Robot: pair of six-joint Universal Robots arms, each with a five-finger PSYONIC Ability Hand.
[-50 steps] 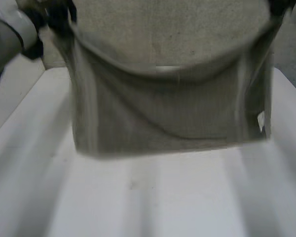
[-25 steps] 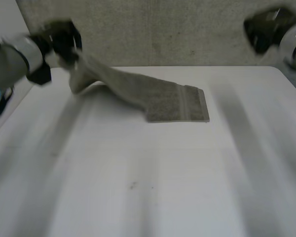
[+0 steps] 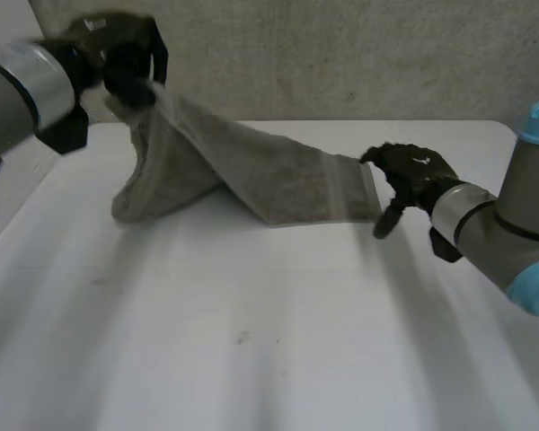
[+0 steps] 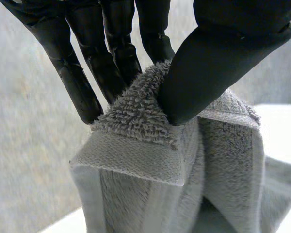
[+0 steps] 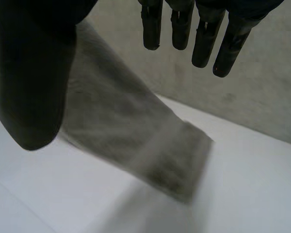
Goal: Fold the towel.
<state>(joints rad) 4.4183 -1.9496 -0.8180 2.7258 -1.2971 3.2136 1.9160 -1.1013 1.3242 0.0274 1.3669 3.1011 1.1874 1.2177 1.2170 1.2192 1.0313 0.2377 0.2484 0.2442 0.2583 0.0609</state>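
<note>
Now the towel (image 3: 251, 171) is no longer stretched in the air between two grips, as it was a second ago. Its far end has dropped onto the worktop (image 3: 251, 359) and lies flat just past centre, toward 1 o'clock. The rest slopes up to 10 o'clock, where the left robot hand (image 3: 126, 58) keeps one corner raised, thumb pressing the hemmed corner against the fingers.

The right robot hand (image 3: 413, 175), high and well clear half a second ago, has come down to 3 o'clock. It sits just beside the flat end's edge with fingers loose, thumb apart from them, holding nothing. I cannot tell whether a fingertip touches the hem.

For the task, this looks like the lay-down before a fold. One end is parked and the other is held up, so the next move is probably for the open right hand to grasp the flat end. The slack bunched at 9 o'clock may crease the fold.

As for containers, the towel lies straight on the bare worktop.
</note>
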